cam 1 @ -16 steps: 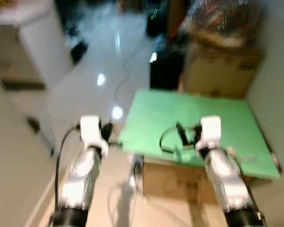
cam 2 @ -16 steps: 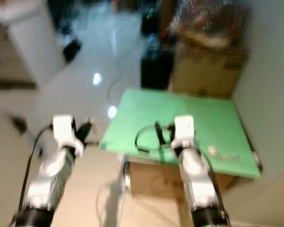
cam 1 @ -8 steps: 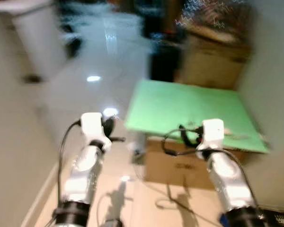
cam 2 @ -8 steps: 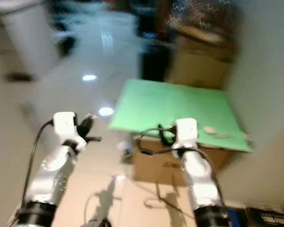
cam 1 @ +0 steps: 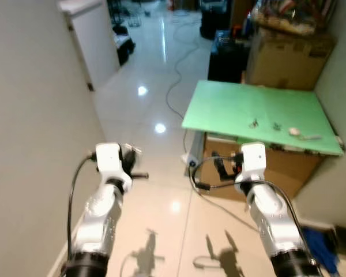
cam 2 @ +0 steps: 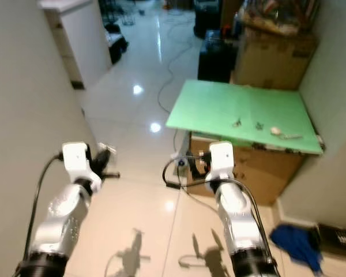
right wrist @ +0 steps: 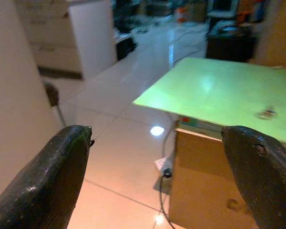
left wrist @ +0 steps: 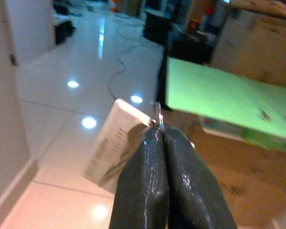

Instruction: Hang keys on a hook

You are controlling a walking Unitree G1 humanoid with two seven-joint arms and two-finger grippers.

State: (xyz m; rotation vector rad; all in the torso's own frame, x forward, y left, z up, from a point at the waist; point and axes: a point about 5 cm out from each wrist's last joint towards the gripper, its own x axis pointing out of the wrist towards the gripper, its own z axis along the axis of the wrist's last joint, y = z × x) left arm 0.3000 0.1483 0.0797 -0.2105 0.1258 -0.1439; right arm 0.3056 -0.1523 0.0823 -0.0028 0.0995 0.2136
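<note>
Left gripper [left wrist: 161, 138] pinched tight on a key ring [left wrist: 158, 116] with a white tag [left wrist: 115, 147]; right gripper [right wrist: 157, 176] spread wide and empty.

The left gripper's two black fingers [left wrist: 142, 181] are pressed together, and a thin metal ring pokes out from between their tips, with a pale rectangular tag hanging just beside them. In the head views this gripper is held up over the glossy tiled floor [cam 1: 155, 92], close to the pale wall [cam 1: 29, 115] on its outer side. The right gripper is beside it, its fingers far apart with nothing between them. Ahead of the right gripper is a green board [cam 1: 259, 112] lying on a cardboard box [cam 1: 259, 170], with a few small items [cam 1: 264, 124] scattered on top that are too small to tell apart.
</note>
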